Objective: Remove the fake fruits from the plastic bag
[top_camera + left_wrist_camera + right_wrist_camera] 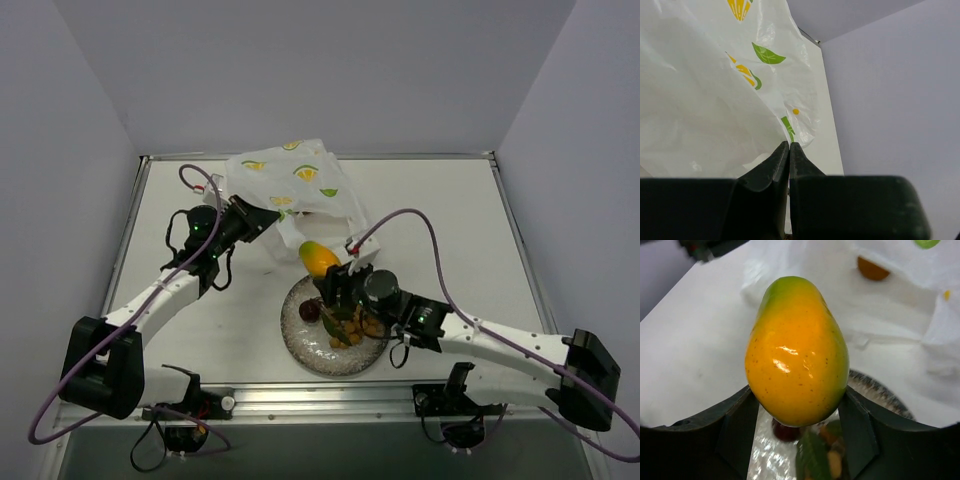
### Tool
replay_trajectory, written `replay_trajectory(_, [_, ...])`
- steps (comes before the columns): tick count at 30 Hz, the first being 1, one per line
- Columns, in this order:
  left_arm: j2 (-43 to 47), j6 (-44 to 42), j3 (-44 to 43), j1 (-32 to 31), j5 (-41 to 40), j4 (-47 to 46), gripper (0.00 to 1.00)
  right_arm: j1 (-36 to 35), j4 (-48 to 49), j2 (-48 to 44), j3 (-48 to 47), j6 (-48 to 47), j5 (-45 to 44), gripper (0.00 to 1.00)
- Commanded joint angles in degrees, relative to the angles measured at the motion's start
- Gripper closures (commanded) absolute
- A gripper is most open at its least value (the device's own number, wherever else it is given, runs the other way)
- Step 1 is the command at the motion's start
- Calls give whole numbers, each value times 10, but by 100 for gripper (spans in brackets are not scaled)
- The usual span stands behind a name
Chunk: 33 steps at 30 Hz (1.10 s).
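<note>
My right gripper (330,278) is shut on the yellow-orange mango (319,258), held above the far rim of the speckled glass plate (300,345); the mango fills the right wrist view (797,350). On the plate lie a dark maroon ball (310,311) and the bunch of yellow-orange berries with green leaves (355,326). My left gripper (270,222) is shut on an edge of the plastic bag (290,185), pinched between the closed fingertips (781,150). An orange ball (872,270) shows by the bag's mouth in the right wrist view. The second maroon ball is hidden.
The table's metal rail (320,400) runs along the near edge, and grey walls close in the far and side edges. A purple cable (420,225) loops above the right arm.
</note>
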<state>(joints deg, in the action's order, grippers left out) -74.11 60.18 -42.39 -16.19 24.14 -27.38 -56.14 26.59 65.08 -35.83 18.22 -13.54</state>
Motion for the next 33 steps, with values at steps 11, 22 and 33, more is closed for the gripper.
replay_trajectory(11, [20,-1,-10,6,20,-20,98,-334,-183,0,44,208,-195,77])
replay_trajectory(22, [55,23,-19,6,48,-13,98,-356,-183,124,31,290,-326,81])
replay_trajectory(33, [60,28,10,6,54,-27,98,-381,-251,61,-22,242,-263,13])
